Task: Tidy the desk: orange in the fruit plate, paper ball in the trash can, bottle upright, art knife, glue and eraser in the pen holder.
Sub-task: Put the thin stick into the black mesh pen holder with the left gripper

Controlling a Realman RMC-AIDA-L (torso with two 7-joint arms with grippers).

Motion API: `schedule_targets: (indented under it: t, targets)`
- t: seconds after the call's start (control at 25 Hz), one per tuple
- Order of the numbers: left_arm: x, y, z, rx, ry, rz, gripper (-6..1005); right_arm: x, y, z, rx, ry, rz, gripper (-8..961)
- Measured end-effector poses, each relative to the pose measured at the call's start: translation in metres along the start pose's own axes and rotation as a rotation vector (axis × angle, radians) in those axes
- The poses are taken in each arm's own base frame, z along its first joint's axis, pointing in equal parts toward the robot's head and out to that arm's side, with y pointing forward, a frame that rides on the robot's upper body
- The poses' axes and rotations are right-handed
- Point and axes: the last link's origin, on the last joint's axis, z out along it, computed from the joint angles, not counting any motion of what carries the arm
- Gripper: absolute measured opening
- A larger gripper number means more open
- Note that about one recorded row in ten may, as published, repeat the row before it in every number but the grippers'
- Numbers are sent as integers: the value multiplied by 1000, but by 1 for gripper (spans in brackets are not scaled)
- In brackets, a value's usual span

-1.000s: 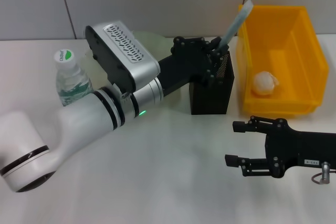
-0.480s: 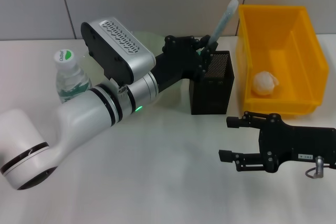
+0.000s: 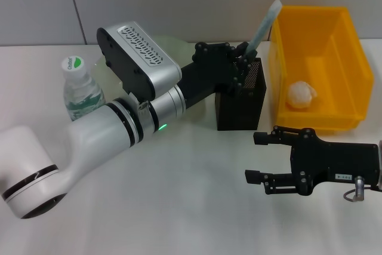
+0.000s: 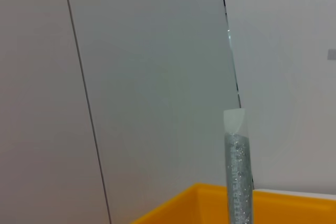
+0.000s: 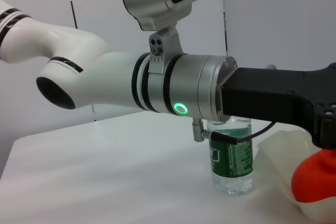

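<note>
The glue [image 3: 264,23] is a mint-green stick with a white tip, tilted, its lower end at the rim of the pen holder [image 3: 242,107] and pinched in the closed fingers of the left gripper [image 3: 243,64], which hangs over the holder's opening. Whether the stick's lower end is already inside the mesh cup cannot be told. The left wrist view shows what the head view does not: the stick's speckled body and pale tip against the wall, with a yellow edge of the trash can [image 4: 210,203] below it. The right wrist view alone shows the orange [image 5: 315,179] lying in the fruit plate [image 5: 281,153], behind the left arm, with the bottle [image 5: 232,156] upright just beside the plate; in the head view the arm hides most of that plate.

The trash can stands just beside the pen holder, on its right, and holds the paper ball [image 3: 301,95]. The bottle stands well apart from the holder, on its left. The right gripper [image 3: 258,158] hovers over the desk [image 3: 191,207] in front of the holder, its fingers spread and holding nothing
</note>
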Motion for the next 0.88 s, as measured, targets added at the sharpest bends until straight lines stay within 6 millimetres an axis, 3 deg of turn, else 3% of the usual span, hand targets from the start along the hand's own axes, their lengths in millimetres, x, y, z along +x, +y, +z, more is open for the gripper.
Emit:
schedule_targets:
  t: [0.88]
  targets:
    - [-2, 4, 0, -13, -7, 5, 161, -2, 0, 3, -12, -5, 2, 816]
